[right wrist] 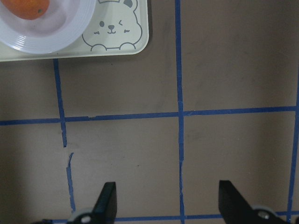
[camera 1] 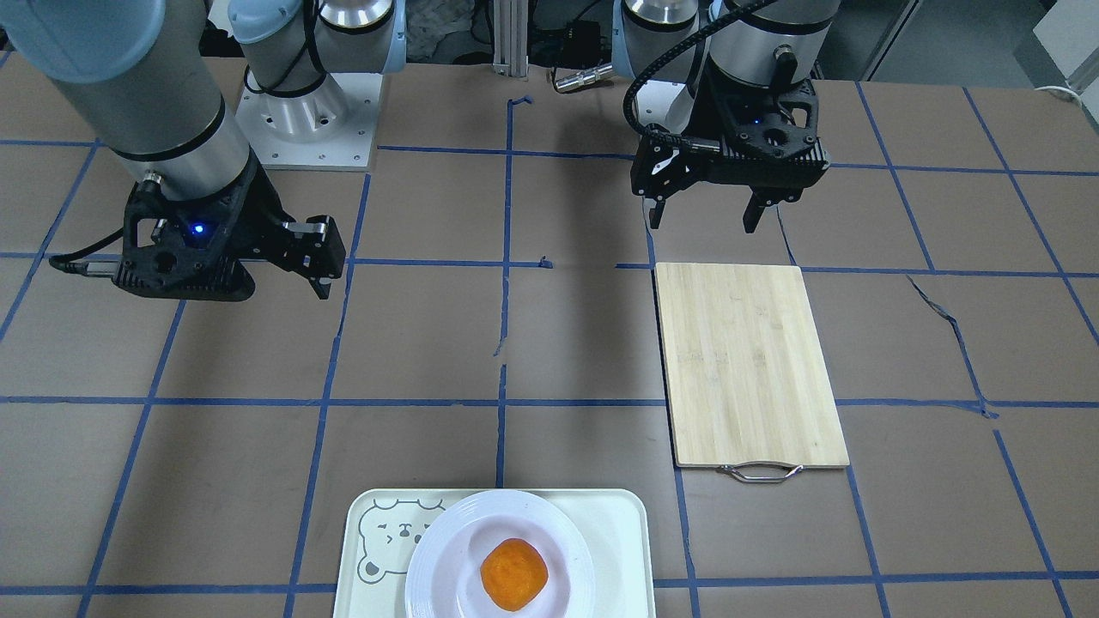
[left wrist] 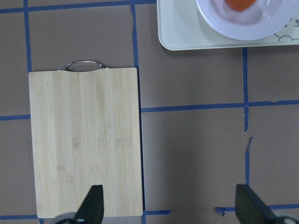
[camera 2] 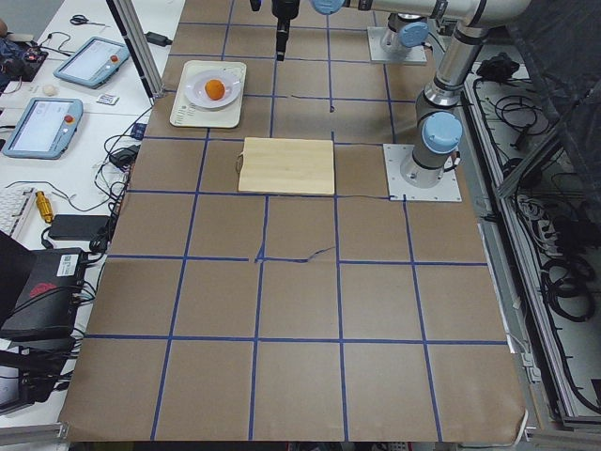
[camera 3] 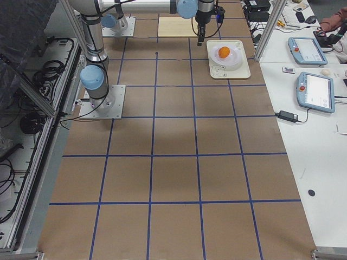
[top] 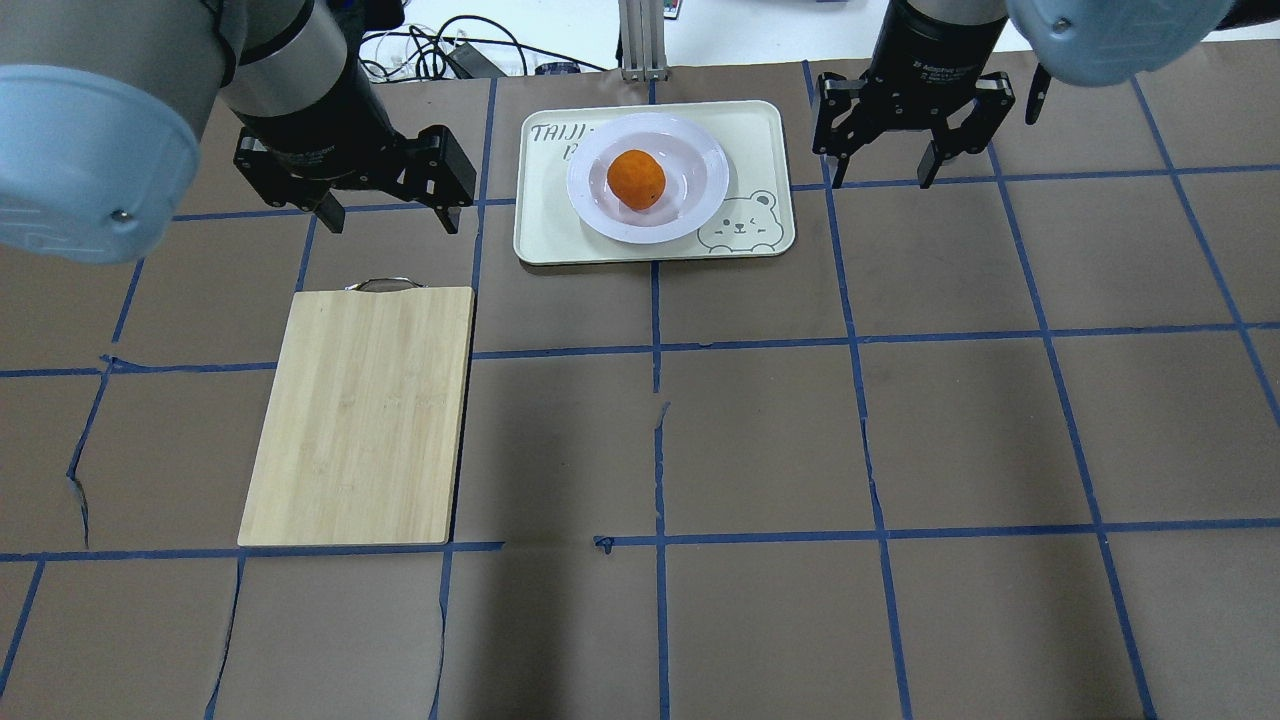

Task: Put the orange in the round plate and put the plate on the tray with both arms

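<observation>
i see the orange [top: 636,180] in the round plate [top: 704,196] on the tray [top: 546,222]. left gripper [top: 392,220] and right gripper [top: 882,178] hang wide open, empty.

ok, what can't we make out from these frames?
- Overhead: lettering on the tray, partly covered by the round plate.
- Front-facing: lower part of tray and plate, cut by the bottom edge.
- Left wrist: orange mostly cut by the top edge.
- Side views: left gripper and right gripper too small to read; open in overhead.
</observation>
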{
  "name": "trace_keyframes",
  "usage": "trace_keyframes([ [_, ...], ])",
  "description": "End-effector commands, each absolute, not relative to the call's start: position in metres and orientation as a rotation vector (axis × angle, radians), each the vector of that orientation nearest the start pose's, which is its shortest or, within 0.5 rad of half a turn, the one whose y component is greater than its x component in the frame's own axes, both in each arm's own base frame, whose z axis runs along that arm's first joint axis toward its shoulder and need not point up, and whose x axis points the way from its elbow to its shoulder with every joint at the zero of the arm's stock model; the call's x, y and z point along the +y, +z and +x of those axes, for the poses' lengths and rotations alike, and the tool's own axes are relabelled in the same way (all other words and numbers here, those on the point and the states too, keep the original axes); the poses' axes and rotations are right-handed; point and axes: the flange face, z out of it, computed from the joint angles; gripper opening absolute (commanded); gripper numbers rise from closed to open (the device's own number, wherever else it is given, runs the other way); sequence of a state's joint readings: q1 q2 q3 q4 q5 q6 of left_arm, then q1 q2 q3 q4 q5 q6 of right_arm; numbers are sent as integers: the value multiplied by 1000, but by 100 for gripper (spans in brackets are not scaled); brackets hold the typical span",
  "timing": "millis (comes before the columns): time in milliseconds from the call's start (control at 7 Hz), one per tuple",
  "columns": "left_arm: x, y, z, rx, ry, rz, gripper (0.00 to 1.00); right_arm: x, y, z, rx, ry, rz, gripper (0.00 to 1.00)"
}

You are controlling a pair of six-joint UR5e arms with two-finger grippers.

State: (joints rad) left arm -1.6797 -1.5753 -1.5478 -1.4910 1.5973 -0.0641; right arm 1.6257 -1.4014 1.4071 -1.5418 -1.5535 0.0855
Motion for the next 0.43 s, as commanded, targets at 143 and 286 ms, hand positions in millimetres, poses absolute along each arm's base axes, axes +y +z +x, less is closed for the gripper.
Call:
trace_keyframes([
  [143, -486, 505, -184, 3118, -156, 70, 100, -525, 490, 165, 3139, 135, 5, 80],
  [286, -486, 505, -184, 3118, -156, 70, 100, -525, 490, 164, 3141, 133, 3, 80],
])
